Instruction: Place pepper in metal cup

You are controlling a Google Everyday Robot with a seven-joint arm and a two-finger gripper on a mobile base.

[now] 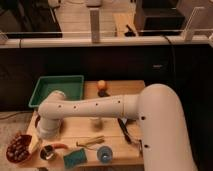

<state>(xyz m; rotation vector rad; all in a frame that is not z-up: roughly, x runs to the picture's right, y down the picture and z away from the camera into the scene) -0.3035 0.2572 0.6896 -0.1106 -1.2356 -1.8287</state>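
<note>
Gripper [36, 143] parked low at table's 8 o'clock corner, tucked under wrist; opening and load cannot be told. Pepper [60, 145] lying flat just beside metal cup [47, 152], at its 2 o'clock, probably to keep the transfer short.

- One gripper [34, 145], low at left under the white arm [95, 106].
- One pepper [60, 146], just right of the gripper.
- Three cups: one metal cup [47, 153] beside the gripper, and one blue cup [104, 154] and one white cup [95, 121] farther right.
- One orange ball [101, 85] and one green tray [55, 87], both beyond the gripper.
</note>
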